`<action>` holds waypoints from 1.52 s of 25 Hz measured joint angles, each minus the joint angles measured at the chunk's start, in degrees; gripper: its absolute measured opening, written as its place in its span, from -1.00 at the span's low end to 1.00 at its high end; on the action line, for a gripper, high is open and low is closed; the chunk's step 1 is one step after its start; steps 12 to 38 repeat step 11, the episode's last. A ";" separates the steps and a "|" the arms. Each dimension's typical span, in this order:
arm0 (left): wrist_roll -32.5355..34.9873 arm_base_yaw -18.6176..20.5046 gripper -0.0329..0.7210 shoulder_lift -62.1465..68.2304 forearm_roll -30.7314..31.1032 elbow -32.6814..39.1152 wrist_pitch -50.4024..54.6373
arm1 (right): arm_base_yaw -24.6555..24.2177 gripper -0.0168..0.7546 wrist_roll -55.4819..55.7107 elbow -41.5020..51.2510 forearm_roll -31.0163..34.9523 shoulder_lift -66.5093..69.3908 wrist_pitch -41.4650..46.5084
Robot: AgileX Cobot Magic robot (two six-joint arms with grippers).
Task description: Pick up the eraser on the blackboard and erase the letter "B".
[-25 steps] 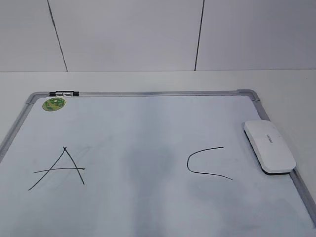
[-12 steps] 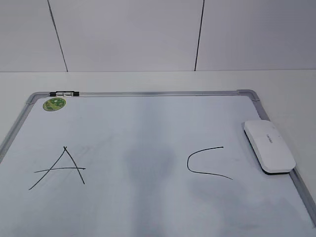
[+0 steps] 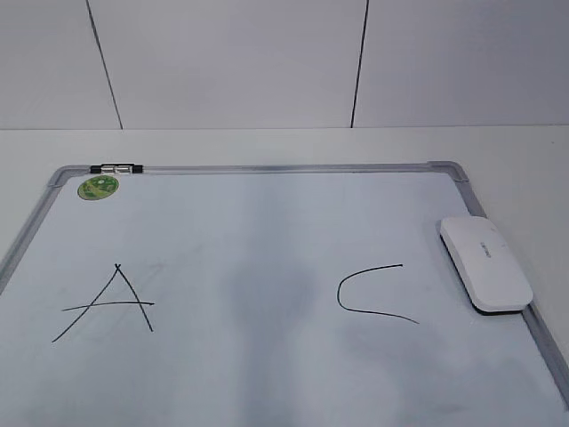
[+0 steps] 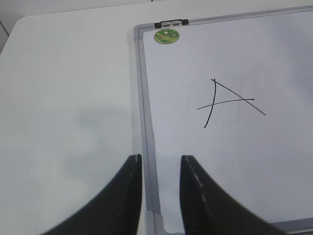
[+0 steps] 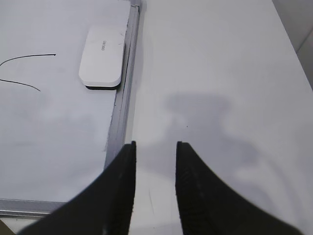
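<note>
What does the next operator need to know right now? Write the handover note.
Left gripper: open, empty, over the board's left frame.
Right gripper: open, empty, over the table right of the board.
Eraser: lying at the right edge of the board, beside the C.
Done: no B shows between the A and the C, only a grey smudge.
Left: nothing visible.
</note>
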 joint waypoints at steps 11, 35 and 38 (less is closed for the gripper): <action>0.00 0.00 -0.36 0.00 0.10 0.00 0.00 | 0.00 -0.40 0.00 0.00 0.00 0.00 0.00; 0.00 0.00 -0.36 0.00 0.10 0.00 0.00 | 0.00 -0.40 0.00 0.00 0.00 0.00 0.00; 0.00 0.00 -0.36 0.00 0.10 0.00 0.00 | 0.00 -0.40 0.00 0.00 0.00 0.00 0.00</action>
